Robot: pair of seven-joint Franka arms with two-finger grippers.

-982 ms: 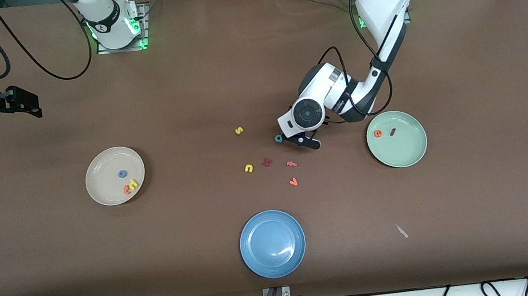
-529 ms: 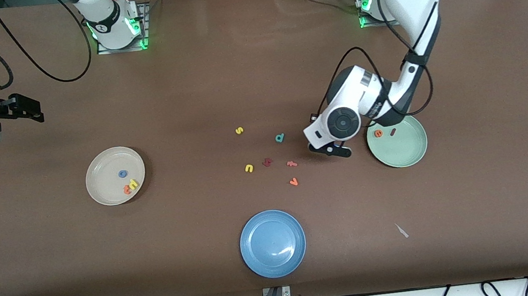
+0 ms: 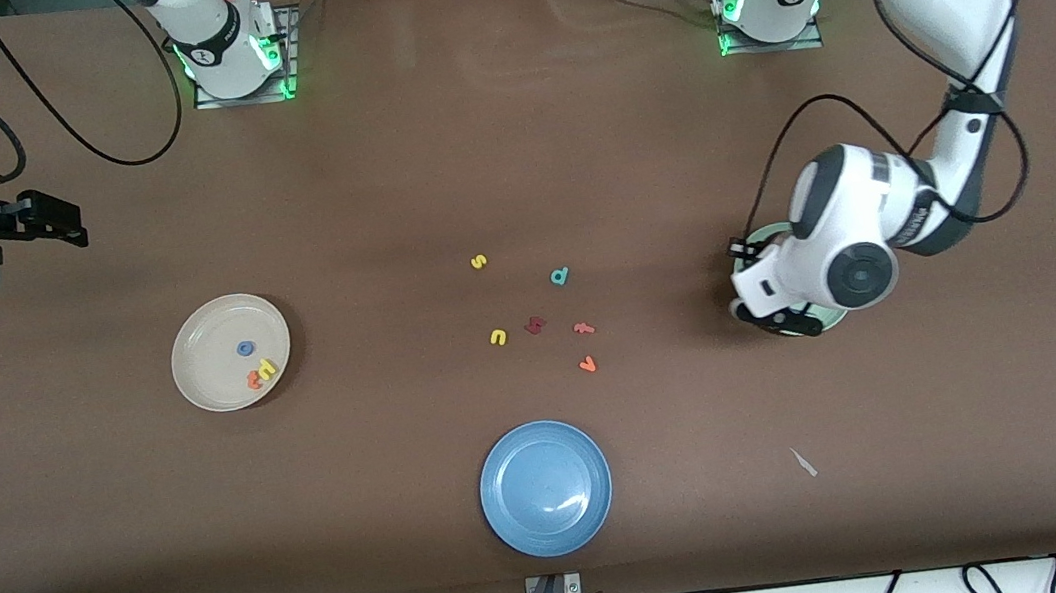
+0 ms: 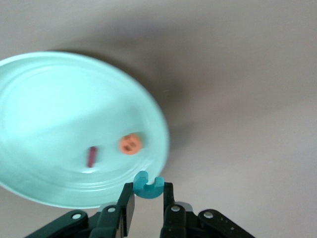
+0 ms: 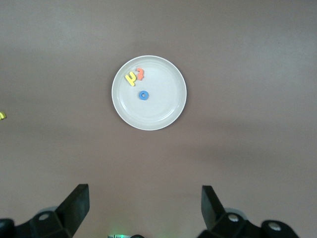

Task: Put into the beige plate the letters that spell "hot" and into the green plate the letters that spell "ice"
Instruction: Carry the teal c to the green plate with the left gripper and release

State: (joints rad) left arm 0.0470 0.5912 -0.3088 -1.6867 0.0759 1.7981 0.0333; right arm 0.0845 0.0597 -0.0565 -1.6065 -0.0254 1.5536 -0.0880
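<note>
Left gripper [image 4: 147,203] pinches teal "c" [image 4: 147,185] over green plate [image 4: 39,109] rim, beside "e" [image 4: 130,144] and "i" [image 4: 92,156]; right gripper [image 5: 143,208] waits, fingers wide apart.

Left arm reaches down from its base, left gripper [image 4: 147,208] up in the air near its end of the table, fingers clamped. Right arm waits raised at its end; right gripper [image 5: 143,208] spread wide.
</note>
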